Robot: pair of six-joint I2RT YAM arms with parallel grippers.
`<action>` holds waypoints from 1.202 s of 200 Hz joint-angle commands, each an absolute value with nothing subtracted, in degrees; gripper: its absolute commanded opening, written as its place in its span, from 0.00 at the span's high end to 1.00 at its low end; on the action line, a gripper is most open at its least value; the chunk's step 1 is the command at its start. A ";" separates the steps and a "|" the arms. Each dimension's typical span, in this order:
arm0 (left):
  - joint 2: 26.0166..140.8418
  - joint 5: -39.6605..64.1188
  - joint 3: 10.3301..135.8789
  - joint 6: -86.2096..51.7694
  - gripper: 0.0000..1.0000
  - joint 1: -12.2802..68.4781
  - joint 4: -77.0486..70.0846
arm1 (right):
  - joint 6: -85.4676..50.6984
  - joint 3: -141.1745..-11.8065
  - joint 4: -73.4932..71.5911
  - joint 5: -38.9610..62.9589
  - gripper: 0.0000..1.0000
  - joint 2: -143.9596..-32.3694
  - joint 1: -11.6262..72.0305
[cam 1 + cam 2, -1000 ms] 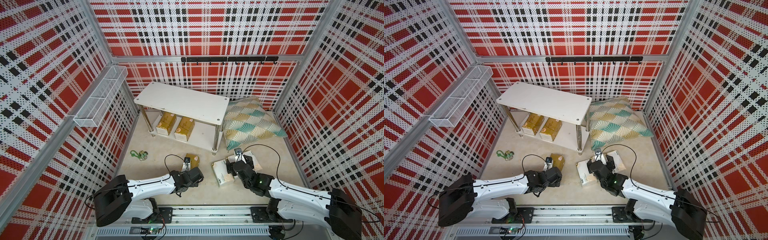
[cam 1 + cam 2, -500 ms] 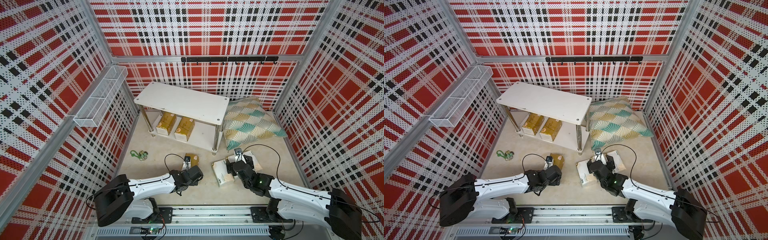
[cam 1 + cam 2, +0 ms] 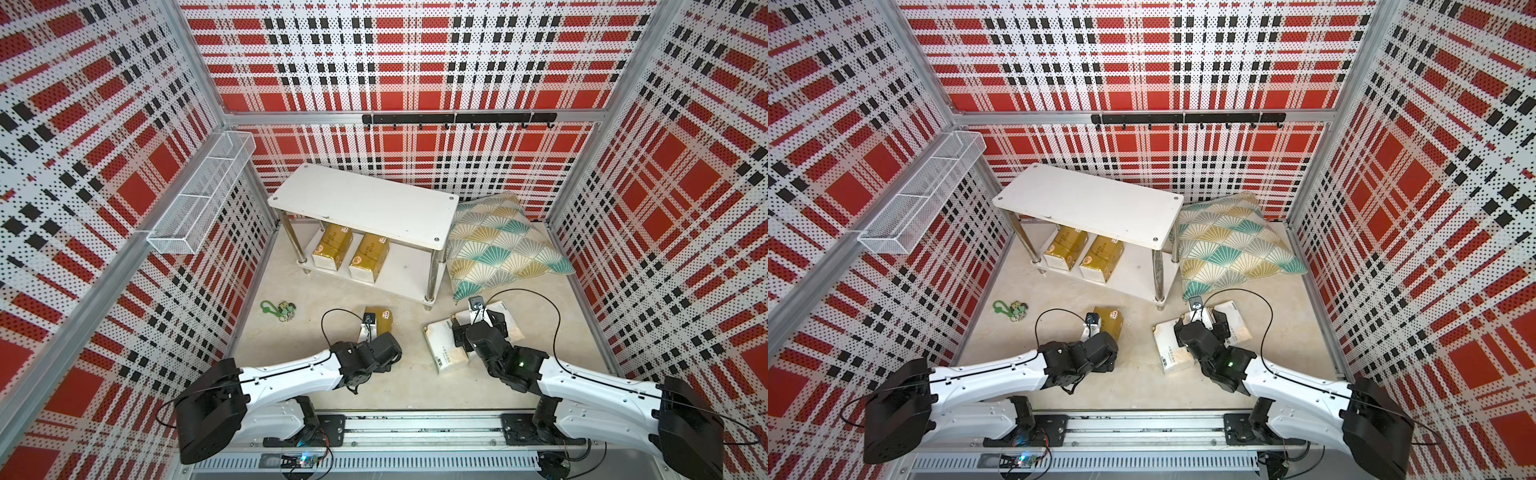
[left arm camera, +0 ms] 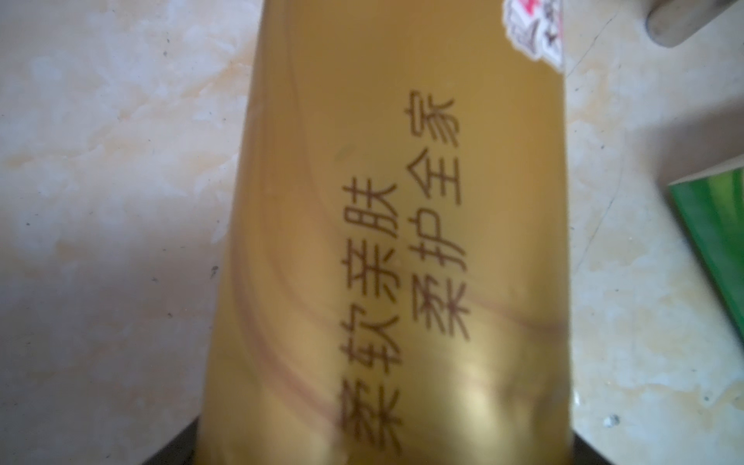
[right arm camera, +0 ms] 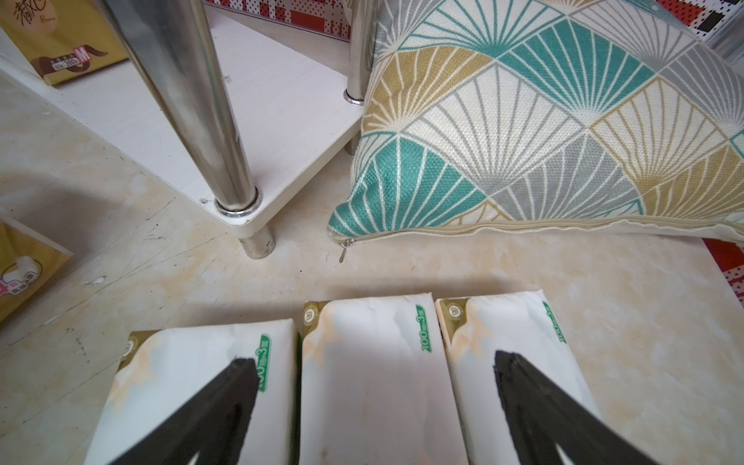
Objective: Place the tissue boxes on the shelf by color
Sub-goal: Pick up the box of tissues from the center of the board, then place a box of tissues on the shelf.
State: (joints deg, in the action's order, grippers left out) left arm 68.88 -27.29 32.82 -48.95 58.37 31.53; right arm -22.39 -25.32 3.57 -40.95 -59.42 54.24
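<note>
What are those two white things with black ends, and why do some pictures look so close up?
They are two robot arms, each ending in a gripper, a two-fingered pincher. Two pictures come from two cameras high above, looking down at everything. The other two come from small cameras on the arms' wrists, so they look close. On the floor stand a shelf with two gold packs on its lower board, and a pillow beside it. The left gripper is at a third gold pack; I cannot tell whether it grips it. The right gripper is open, its fingers over the middle of three white packs.
</note>
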 commanded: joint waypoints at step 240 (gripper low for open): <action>95.73 -22.14 74.76 -22.88 0.16 43.12 32.54 | -23.91 -27.54 6.57 -40.90 0.00 -59.11 54.32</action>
